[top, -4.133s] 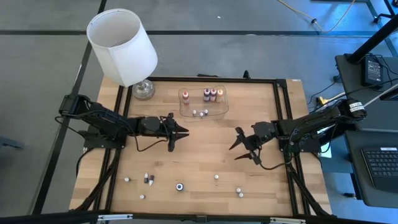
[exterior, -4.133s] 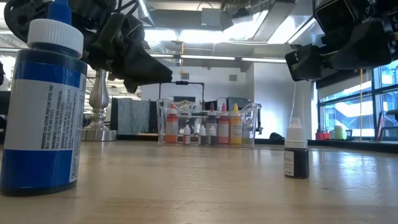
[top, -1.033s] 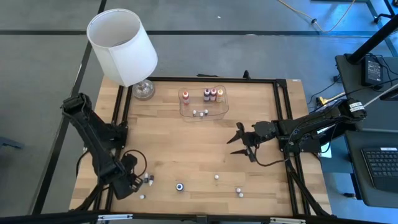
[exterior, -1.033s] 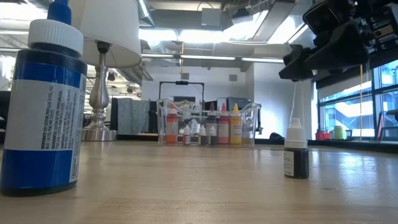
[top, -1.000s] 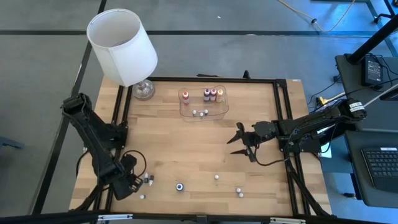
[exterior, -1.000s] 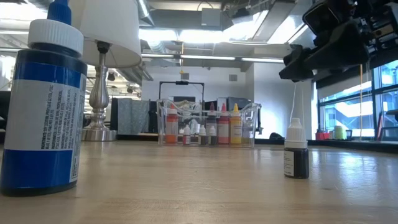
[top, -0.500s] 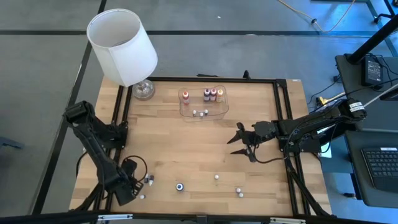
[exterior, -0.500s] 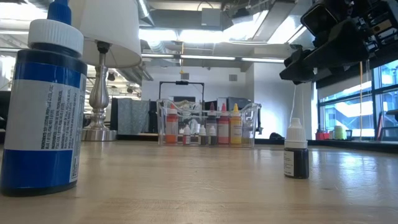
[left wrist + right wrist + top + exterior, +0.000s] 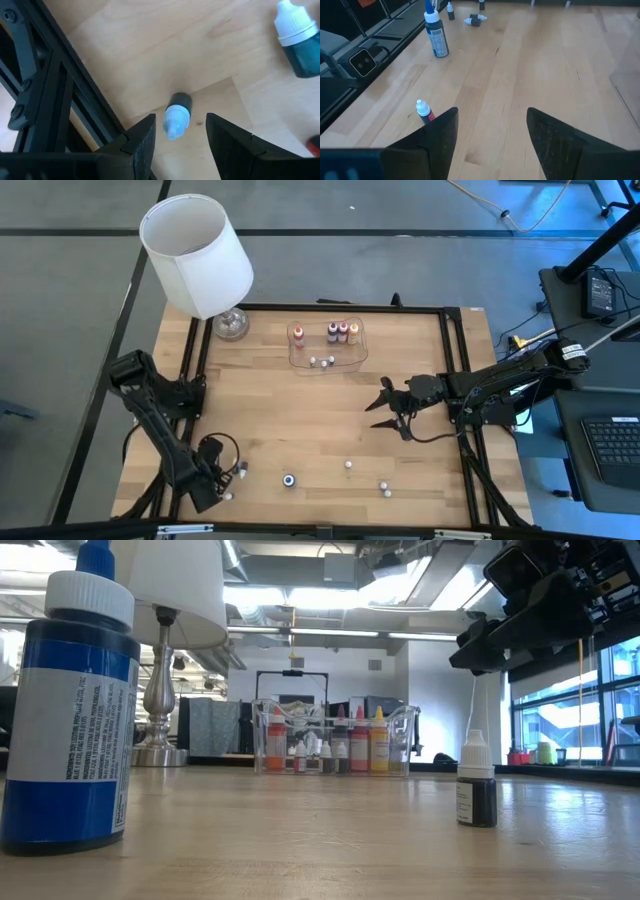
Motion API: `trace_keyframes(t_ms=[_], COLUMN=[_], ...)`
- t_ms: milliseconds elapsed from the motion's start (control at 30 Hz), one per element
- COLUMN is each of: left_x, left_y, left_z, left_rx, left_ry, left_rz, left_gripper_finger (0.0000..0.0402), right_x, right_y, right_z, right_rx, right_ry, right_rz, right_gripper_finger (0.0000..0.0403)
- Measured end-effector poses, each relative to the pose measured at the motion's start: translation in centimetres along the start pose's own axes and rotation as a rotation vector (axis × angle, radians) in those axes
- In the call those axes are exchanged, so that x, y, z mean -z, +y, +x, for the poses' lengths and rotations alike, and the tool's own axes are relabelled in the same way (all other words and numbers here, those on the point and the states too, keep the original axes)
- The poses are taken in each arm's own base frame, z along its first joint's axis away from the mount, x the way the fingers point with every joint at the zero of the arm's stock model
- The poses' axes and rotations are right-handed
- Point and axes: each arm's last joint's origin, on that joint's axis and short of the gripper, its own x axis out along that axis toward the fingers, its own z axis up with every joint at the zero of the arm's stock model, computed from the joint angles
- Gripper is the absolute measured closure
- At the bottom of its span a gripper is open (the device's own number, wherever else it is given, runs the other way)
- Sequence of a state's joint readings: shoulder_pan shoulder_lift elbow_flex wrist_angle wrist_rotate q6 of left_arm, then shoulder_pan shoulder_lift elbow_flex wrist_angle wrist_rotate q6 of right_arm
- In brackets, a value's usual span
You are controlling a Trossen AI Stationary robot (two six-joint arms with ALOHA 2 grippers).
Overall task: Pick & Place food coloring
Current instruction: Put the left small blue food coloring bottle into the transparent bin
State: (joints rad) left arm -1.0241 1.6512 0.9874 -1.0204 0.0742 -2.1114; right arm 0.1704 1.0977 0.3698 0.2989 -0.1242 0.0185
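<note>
The left gripper [image 9: 179,131], jaws apart, is held over an upright dark dropper bottle [image 9: 177,114] at the table's [image 9: 330,415] front-left corner, apparently for pickup, while the right gripper [image 9: 388,408], also parted and empty, is parked mid-table below the clear tray [image 9: 352,356] of collected bottles.

Blue, white-capped bottle [image 9: 70,710] on pale wood table [image 9: 320,840]

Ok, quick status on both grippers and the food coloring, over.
Left gripper open, fingers either side of a small bottle standing near the table's front-left corner. Right gripper open, idle mid-table. Nothing in the way.
</note>
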Motion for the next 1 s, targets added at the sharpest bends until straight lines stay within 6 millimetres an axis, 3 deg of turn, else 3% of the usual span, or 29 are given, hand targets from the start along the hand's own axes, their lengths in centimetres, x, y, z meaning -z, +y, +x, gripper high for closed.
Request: trace_keyframes(t_ms=[467, 833, 1000], left_x=[0.11, 0.10, -0.26], left_y=[-0.21, -0.20, -0.53], left_z=[0.51, 0.47, 0.14], left_rx=[-0.018, -0.016, -0.006], left_ry=[-0.003, -0.002, 0.006], left_rz=[0.003, 0.042, 0.075], left_gripper_finger=[0.0240, 0.0326, 0.0346], right_x=[-0.01, -0.01, -0.01], right_y=[0.00, 0.00, 0.00], right_z=[0.00, 0.00, 0.00], right_rx=[0.000, 0.000, 0.001], right_ry=[-0.001, -0.001, -0.001], right_rz=[-0.001, -0.001, -0.001], right_gripper_finger=[0.0166, 0.0166, 0.0166])
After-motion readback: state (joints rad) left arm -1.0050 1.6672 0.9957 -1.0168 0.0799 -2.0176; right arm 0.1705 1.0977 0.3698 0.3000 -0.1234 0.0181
